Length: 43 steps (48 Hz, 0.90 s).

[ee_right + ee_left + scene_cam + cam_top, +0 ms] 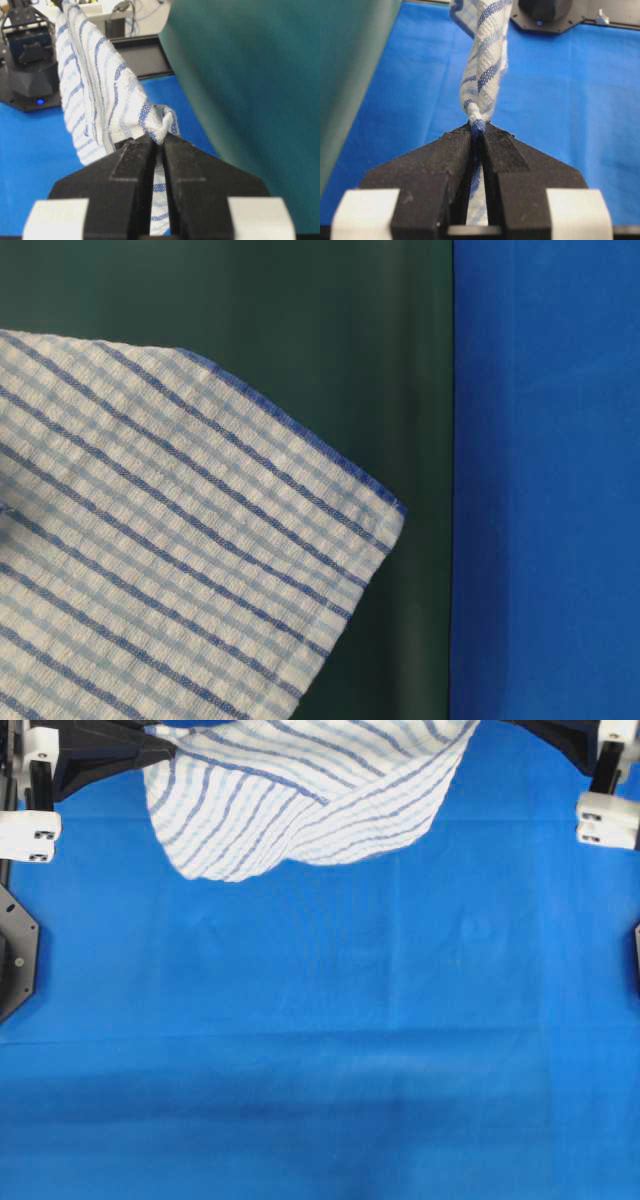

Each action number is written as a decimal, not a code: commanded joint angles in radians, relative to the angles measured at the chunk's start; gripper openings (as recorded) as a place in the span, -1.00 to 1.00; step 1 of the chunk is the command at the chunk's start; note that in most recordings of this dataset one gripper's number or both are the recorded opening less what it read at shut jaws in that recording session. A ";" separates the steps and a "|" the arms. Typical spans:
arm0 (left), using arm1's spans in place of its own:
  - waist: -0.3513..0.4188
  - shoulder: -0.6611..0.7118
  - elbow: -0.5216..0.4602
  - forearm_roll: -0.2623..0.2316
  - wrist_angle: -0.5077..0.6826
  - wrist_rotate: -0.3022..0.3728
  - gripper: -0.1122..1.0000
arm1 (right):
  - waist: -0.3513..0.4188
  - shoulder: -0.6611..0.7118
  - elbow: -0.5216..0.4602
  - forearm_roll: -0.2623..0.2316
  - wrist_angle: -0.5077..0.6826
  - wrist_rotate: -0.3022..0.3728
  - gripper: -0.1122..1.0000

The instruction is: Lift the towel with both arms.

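Overhead view: striped white towel (300, 800) aloft, pinched in left tool (478, 134) and right tool (159, 140).

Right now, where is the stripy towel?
The towel hangs at the top of the overhead view above the blue tablecloth, pinched between the left gripper and right gripper.

The towel (300, 810) runs off the overhead view's top edge, its upper corners unseen.

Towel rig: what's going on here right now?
Both arms have the towel pinched and raised off the blue tablecloth. The left gripper is shut on one bunched edge, the right gripper on another. In the overhead view the cloth sags between them, clear of the table.
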 commanded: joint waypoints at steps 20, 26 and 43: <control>-0.031 -0.020 -0.008 0.002 -0.074 0.081 -0.54 | 0.005 -0.011 -0.021 -0.005 -0.006 -0.044 -0.65; -0.031 -0.029 0.029 0.002 -0.130 0.086 0.14 | 0.005 -0.008 -0.018 -0.006 -0.003 -0.051 -0.06; -0.031 -0.075 0.092 0.000 -0.184 0.086 0.84 | 0.005 -0.003 -0.014 -0.025 0.014 -0.046 0.38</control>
